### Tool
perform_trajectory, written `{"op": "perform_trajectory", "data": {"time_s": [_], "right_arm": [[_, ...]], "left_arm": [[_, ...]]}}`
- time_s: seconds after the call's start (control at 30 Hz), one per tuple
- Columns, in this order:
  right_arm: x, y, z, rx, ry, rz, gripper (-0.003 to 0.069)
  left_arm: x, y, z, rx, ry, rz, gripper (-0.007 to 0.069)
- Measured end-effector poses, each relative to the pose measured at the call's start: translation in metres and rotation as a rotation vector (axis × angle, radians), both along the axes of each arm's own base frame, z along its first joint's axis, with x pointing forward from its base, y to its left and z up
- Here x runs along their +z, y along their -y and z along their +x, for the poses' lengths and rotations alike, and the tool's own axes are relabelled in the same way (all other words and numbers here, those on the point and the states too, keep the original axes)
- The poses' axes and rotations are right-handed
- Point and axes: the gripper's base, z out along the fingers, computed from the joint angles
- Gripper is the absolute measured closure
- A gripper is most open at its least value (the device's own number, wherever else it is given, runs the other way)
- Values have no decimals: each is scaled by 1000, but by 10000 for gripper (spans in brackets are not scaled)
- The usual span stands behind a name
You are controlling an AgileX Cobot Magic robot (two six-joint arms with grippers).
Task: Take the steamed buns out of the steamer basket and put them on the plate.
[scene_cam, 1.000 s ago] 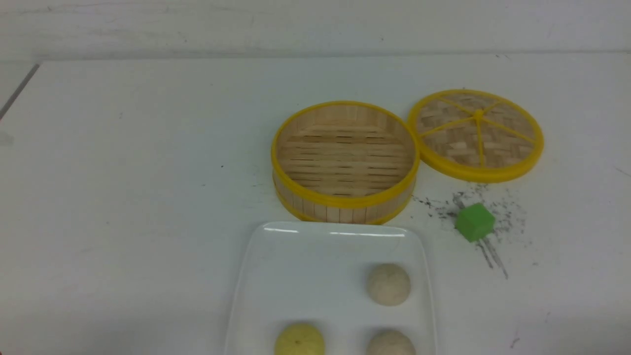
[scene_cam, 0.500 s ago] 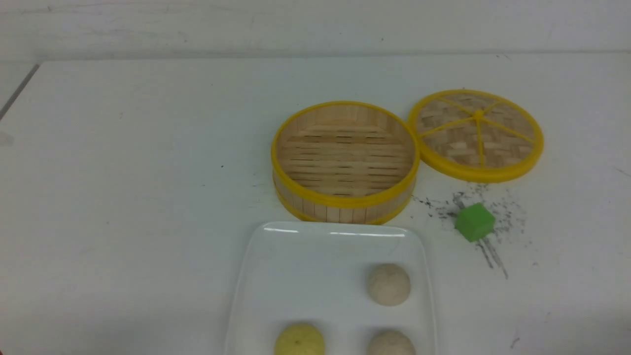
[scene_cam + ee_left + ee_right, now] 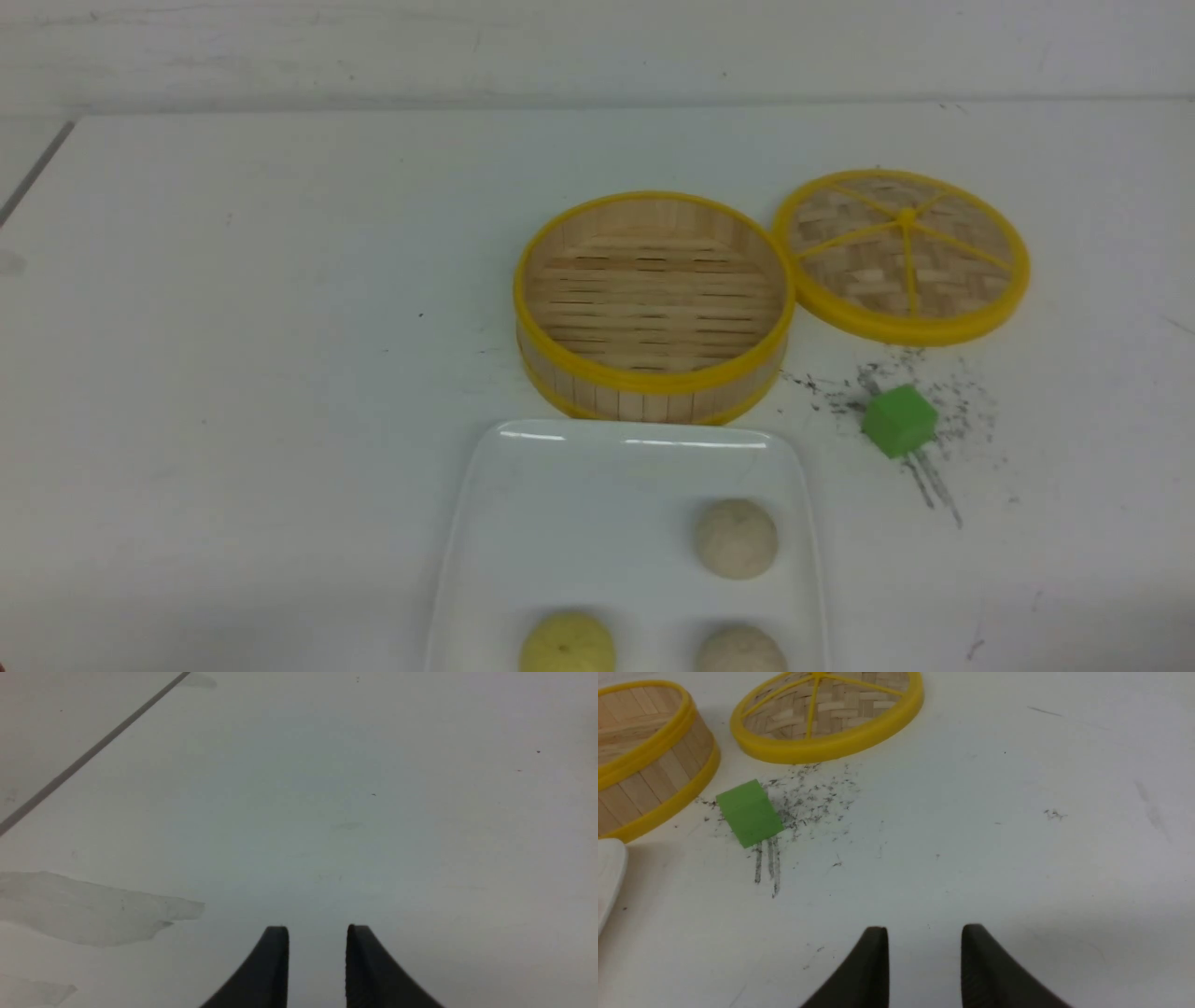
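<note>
Three steamed buns lie on the white plate [image 3: 579, 504] at the near edge of the front view: a beige one [image 3: 736, 538], a second beige one [image 3: 740, 651] and a yellow-green one [image 3: 567, 644]. Behind the plate stands the steamer basket [image 3: 653, 378], nothing inside it, its slatted floor bare. Neither gripper shows in the front view. My left gripper [image 3: 317, 927] is open over bare white table, with nothing between its fingers. My right gripper [image 3: 924, 927] is also open over bare table, to the right of the basket [image 3: 644, 788] and a corner of the plate [image 3: 607, 872].
The flat woven lid [image 3: 901, 254] with yellow spokes lies right of the basket, touching its rim. A green cube [image 3: 898, 421] sits among dark scuff marks in front of the lid; the right wrist view shows the cube [image 3: 749, 812] and lid [image 3: 826, 714] too.
</note>
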Motion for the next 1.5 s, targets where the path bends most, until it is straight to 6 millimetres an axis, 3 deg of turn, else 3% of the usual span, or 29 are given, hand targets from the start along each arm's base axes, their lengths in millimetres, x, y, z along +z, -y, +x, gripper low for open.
{"op": "perform_trajectory", "data": {"time_s": [0.37,1.5], "right_arm": [[0,-7,0,91,-1,-41,417],[0,-6,0,84,-1,-40,417]], "left_arm": [[0,0,0,0,0,0,408],[0,0,0,0,0,0,389]]}}
